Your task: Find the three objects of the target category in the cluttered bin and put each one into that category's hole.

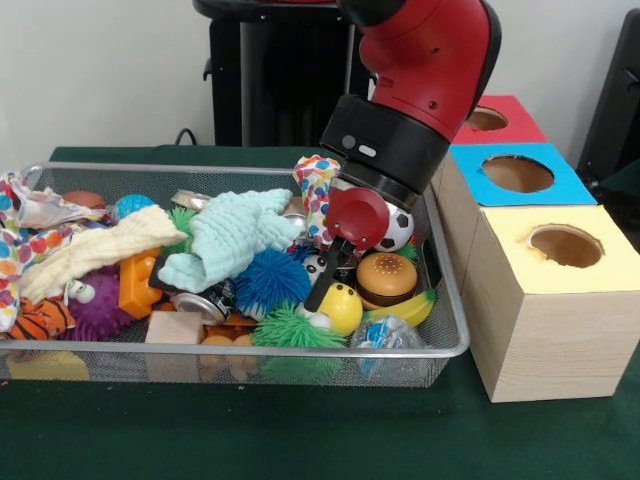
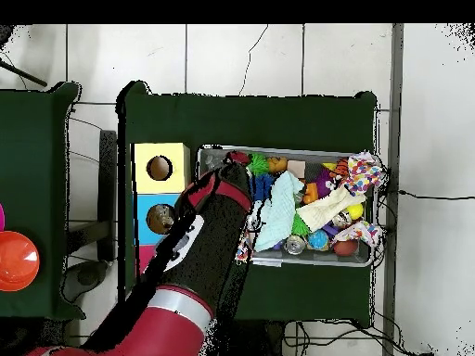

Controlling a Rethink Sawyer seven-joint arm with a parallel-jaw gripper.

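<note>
A wire mesh bin (image 1: pixel 455 330) holds a heap of toys, cloths and cans. My gripper (image 1: pixel 326 284) reaches down into its right part, just above a yellow ball with a face (image 1: pixel 343 306) and beside a hamburger toy (image 1: pixel 386 277). A soccer ball (image 1: pixel 399 228) sits behind the gripper. A polka-dot cloth (image 1: pixel 315 187) stands up beside it, touching the wrist. Whether anything is held is hidden. Right of the bin stand three boxes with round holes: red (image 1: pixel 487 118), blue (image 1: pixel 517 173) and yellow (image 1: pixel 565 245). In the overhead view the arm (image 2: pixel 209 232) covers the gripper.
Also in the bin: a light blue cloth (image 1: pixel 235 235), a cream cloth (image 1: pixel 95 250), a blue spiky ball (image 1: pixel 272 278), a green spiky ball (image 1: pixel 290 328), a banana (image 1: pixel 405 308), a purple spiky ball (image 1: pixel 100 305) and a can (image 1: pixel 200 303). An orange bowl (image 2: pixel 17 260) sits on a side table.
</note>
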